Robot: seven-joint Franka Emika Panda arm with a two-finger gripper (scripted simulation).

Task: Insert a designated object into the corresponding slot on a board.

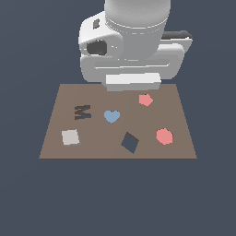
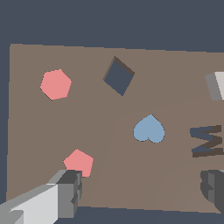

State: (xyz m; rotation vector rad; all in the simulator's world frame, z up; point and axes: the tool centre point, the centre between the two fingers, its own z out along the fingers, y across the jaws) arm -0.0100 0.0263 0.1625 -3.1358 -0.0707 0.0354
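On the brown board (image 1: 118,103), under the arm: one board, four small shapes, two slots.
The gripper (image 2: 142,192) hangs spread wide and empty above the far edge. One grey square block (image 1: 70,137) lies near the board's left edge, apart from the diamond slot (image 1: 130,142), blue heart (image 1: 111,116), pink hexagon (image 1: 164,136), pink pentagon (image 1: 145,99) and M slot (image 1: 83,112).

Brown board (image 1: 60,101), light-grey square block (image 1: 70,137), navy slot (image 1: 130,142), blue heart (image 1: 111,116), pink hexagon (image 1: 164,136)
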